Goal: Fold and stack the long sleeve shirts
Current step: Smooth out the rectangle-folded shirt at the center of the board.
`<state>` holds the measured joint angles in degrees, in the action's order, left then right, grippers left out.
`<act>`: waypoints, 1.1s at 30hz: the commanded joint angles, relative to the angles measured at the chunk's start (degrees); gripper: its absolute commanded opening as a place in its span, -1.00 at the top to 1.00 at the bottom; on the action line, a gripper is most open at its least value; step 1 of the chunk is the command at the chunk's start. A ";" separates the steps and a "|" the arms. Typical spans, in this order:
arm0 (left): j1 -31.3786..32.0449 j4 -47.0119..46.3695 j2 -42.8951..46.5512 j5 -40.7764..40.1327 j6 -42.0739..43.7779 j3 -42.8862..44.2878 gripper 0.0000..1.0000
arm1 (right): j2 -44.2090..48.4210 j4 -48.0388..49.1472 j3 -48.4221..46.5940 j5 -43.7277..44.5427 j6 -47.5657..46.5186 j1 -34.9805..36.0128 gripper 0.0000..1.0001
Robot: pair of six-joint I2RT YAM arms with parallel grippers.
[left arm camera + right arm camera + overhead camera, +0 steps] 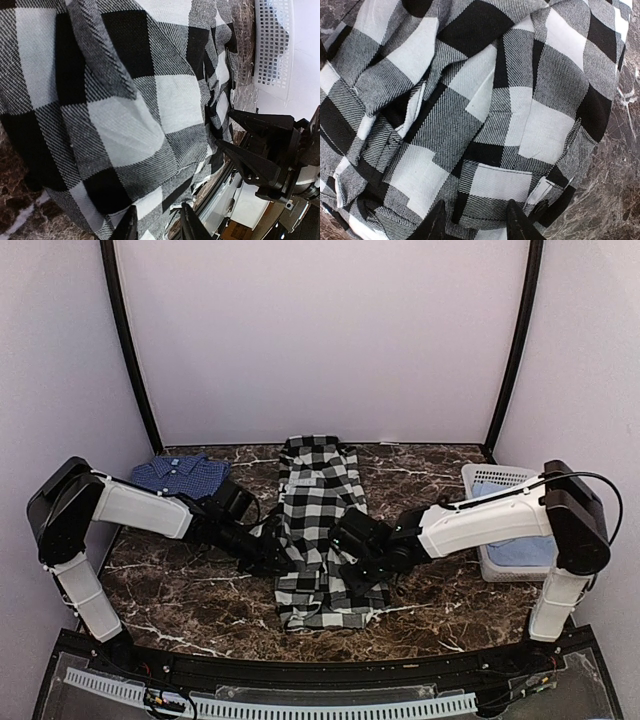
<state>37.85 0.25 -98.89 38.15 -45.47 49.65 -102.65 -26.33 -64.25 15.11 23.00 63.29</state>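
checked shirt (318, 525): lengthwise at frame centre, lower end rumpled | blue shirt (180, 476): at left, apart | left gripper (157, 227), right gripper (474, 222): jaws spread, nothing held, flanking its lower half | handling: light, limp cloth; likely pinch side hems

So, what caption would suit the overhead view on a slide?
Left gripper and right gripper meet at a black-and-white checked shirt; blue shirt far left, white basket right.

From above, the left gripper (272, 560) and right gripper (352, 562) blend into the check shirt (318, 505), so their grip is unreadable. Both wrist views crop them at 6 o'clock. The left arm (140, 505) hides the blue shirt (172, 476) at 4 o'clock.
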 commanded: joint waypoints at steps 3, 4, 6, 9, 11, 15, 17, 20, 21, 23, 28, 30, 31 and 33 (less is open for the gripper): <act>0.30 1.46 0.98 -0.57 1.09 -0.96 0.45 | -2.79 -1.03 -2.28 4.70 0.64 1.81 0.25; 0.30 1.48 0.98 -0.67 1.22 -0.96 0.45 | -3.26 -1.15 -2.66 5.01 0.64 2.03 0.30; 0.22 1.63 0.98 -0.87 1.28 -1.02 0.45 | -4.08 -1.50 -3.53 5.54 0.59 2.31 0.41; 0.29 1.98 0.84 -1.08 1.50 -1.09 0.46 | -3.80 -2.64 -5.10 6.04 0.19 2.56 0.72; 0.28 2.09 0.99 -1.22 1.48 -1.19 0.46 | -3.09 -3.42 -6.14 5.65 -0.42 2.66 0.93; 0.25 2.21 1.27 -1.41 1.47 -1.31 0.46 | -1.92 -5.62 -8.61 2.80 -2.20 3.18 1.00; 0.29 2.22 1.33 -1.29 1.47 -1.31 0.46 | -1.51 -6.38 -9.80 0.52 -2.97 3.59 1.00; 0.28 2.22 1.37 -1.32 1.46 -1.37 0.47 | -1.56 -7.80 -11.44 -2.21 -3.48 4.23 1.00; 0.29 2.21 1.34 -1.32 1.51 -1.39 0.46 | -1.67 -7.85 -11.58 -3.29 -3.70 4.44 1.00; 0.29 2.33 1.27 -1.26 1.50 -1.40 0.46 | -2.70 -8.00 -11.43 -6.26 -4.17 4.53 1.00; 0.30 2.33 1.14 -1.09 1.52 -1.24 0.46 | -6.15 -8.36 -9.82 -7.72 -3.28 4.53 1.00; 0.27 2.60 1.11 -1.21 1.67 -1.15 0.46 | -6.66 -7.97 -9.40 -8.14 -3.10 4.49 0.96; 0.27 2.66 1.13 -1.23 1.70 -1.14 0.46 | -6.72 -7.73 -9.30 -8.47 -3.06 4.56 0.80; 0.30 2.95 1.15 -1.12 1.88 -1.02 0.46 | -6.18 -7.19 -9.31 -9.04 -2.98 4.51 0.54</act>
<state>37.85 1.15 -98.89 37.01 -44.95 49.28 -108.64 -33.69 -74.32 8.43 19.64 67.24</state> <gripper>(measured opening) 0.268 0.145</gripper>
